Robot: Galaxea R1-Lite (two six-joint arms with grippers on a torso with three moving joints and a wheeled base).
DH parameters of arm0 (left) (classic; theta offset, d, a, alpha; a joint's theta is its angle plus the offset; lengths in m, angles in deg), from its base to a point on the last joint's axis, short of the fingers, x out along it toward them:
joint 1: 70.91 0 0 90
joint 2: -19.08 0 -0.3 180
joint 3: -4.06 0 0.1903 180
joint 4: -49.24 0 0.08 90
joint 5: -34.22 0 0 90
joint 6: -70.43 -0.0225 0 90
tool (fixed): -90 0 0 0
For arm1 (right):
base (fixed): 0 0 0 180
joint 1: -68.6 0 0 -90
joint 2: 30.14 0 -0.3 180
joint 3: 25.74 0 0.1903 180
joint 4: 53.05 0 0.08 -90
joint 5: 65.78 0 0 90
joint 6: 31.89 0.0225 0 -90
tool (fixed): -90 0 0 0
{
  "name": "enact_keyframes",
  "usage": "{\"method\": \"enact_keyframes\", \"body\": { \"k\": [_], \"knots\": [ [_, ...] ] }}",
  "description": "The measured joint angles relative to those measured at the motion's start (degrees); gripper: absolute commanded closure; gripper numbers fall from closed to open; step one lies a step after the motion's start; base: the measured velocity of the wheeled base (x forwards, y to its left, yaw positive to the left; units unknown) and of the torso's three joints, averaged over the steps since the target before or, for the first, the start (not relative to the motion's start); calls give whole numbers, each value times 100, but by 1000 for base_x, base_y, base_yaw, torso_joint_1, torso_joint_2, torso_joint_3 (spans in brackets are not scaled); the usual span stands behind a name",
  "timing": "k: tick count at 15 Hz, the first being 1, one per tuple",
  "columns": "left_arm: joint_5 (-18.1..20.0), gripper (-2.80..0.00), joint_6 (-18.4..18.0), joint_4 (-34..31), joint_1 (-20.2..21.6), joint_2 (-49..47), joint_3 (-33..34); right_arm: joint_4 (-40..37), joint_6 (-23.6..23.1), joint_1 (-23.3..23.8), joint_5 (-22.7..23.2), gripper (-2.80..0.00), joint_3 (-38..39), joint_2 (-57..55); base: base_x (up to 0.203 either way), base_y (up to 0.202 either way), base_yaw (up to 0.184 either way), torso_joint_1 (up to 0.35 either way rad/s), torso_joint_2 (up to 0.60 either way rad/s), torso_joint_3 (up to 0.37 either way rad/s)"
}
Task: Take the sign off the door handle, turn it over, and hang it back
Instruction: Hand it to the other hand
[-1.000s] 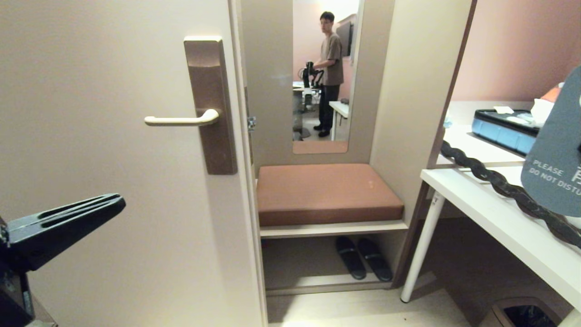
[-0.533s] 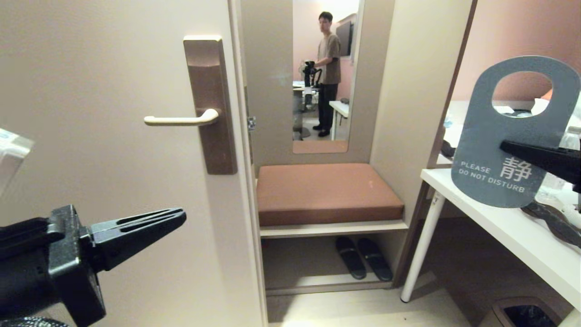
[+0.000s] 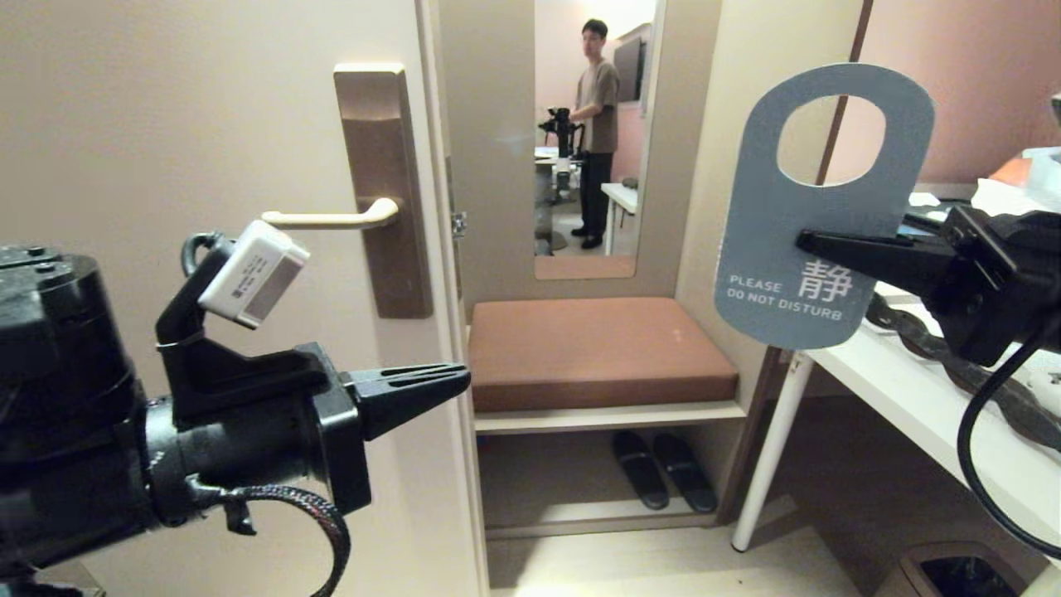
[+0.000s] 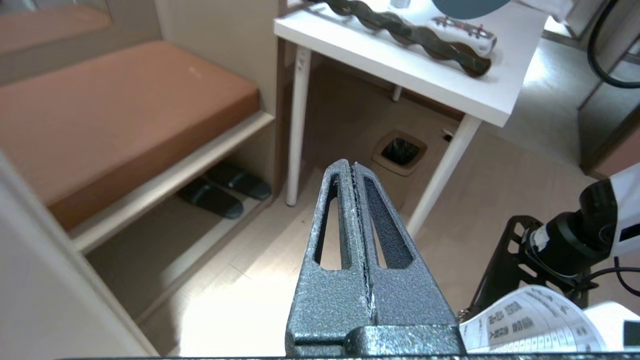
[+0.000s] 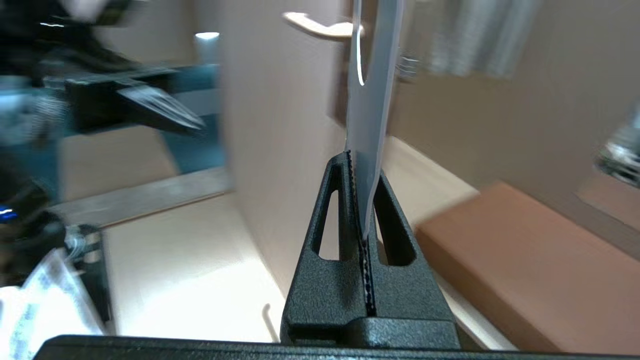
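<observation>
Head view shows the right gripper (image 3: 804,242) clamped on the sign (image 3: 816,203), blue-grey face forward, off the door handle (image 3: 331,219) — the left gripper (image 3: 464,377) closed and empty — so the flip likely comes next.

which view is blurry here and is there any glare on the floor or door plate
Right wrist view: background smeared, door handle and left gripper soft, while the right gripper and the sign edge stay fairly crisp; bright washed-out floor patch. Left wrist view: sharp, with floor glare by the fingers. Head view: sharp, sheen on top of the metal plate.
</observation>
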Motion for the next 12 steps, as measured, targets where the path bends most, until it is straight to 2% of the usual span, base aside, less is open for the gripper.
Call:
{"method": "enact_keyframes", "body": {
  "k": [2,5,8,12],
  "knots": [
    [10,0,31,135,1,-289,-127,28,24,-397,12,0,-126,-177,0,0,0,0,0,0],
    [131,0,42,875,1,-826,-194,37,88,-776,21,0,-295,-360,0,0,0,0,0,0],
    [344,0,158,1227,-4,-1196,-228,37,184,-895,240,0,-338,-413,0,0,0,0,0,0],
    [380,0,432,1531,-59,-1432,-321,39,211,-988,273,0,-338,-433,0,0,0,0,0,0]
  ]
}}
